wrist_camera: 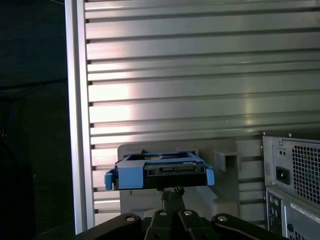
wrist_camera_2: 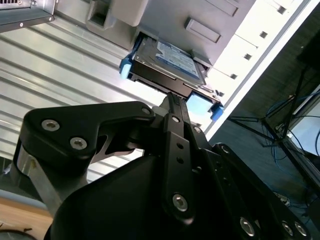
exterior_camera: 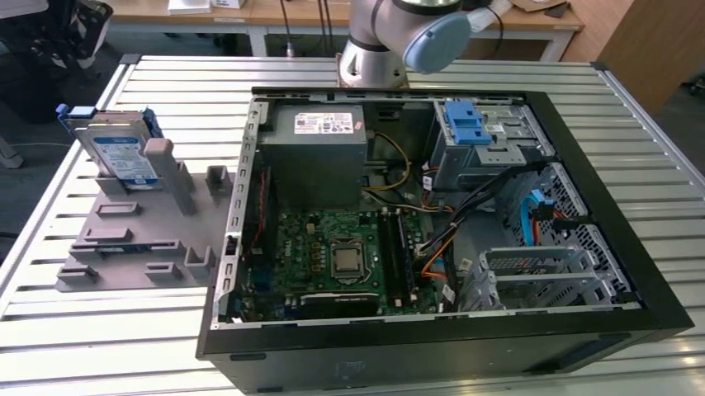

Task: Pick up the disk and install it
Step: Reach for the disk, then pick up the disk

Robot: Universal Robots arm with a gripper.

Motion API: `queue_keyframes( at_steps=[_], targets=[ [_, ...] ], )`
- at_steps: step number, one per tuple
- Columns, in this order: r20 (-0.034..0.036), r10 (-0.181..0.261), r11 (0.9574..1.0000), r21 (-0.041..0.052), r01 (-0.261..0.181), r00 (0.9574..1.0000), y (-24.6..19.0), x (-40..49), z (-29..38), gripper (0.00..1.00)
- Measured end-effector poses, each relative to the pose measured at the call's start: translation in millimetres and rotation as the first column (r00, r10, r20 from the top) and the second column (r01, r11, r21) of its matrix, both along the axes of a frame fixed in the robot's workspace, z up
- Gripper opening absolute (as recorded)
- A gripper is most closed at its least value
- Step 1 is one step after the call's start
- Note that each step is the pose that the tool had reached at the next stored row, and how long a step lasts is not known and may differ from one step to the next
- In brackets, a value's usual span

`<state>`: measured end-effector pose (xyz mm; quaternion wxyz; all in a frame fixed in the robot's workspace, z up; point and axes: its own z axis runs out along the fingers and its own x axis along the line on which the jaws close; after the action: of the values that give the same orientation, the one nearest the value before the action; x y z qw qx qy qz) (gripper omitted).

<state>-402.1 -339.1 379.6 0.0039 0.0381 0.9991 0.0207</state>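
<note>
The disk (exterior_camera: 119,148), a silver drive with a white-and-blue label in a blue carrier, stands on edge in a slot of the grey holder (exterior_camera: 132,239), on the exterior view's left. In both wrist views the disk (wrist_camera_2: 167,62) (wrist_camera: 160,172) lies just beyond the black gripper (wrist_camera_2: 172,100) (wrist_camera: 172,192). The gripper's fingertips meet in a narrow point, shut on nothing and apart from the disk. The arm's grey joints (exterior_camera: 408,33) rise behind the computer case.
An open black computer case (exterior_camera: 617,190) lies on the slatted metal table (exterior_camera: 99,346). Inside it are a green motherboard (exterior_camera: 342,256), a grey power-supply box (exterior_camera: 319,144) and a metal drive cage with blue latch (exterior_camera: 480,132). Cables cross the case's middle.
</note>
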Motion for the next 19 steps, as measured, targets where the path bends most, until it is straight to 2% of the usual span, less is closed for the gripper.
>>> queue_keyframes(
  at_steps=[4,13,19],
  targets=[
    [-0.0036,0.000,1.0000,-0.0005,0.000,1.0000,0.0,-9.2,-1.7,0.11],
    [-0.0069,0.000,1.0000,-0.0009,0.000,1.0000,0.0,-22.2,-5.1,0.11],
    [-0.0073,0.000,1.0000,-0.0010,0.000,1.0000,0.0,-24.0,-5.5,0.11]
  ],
)
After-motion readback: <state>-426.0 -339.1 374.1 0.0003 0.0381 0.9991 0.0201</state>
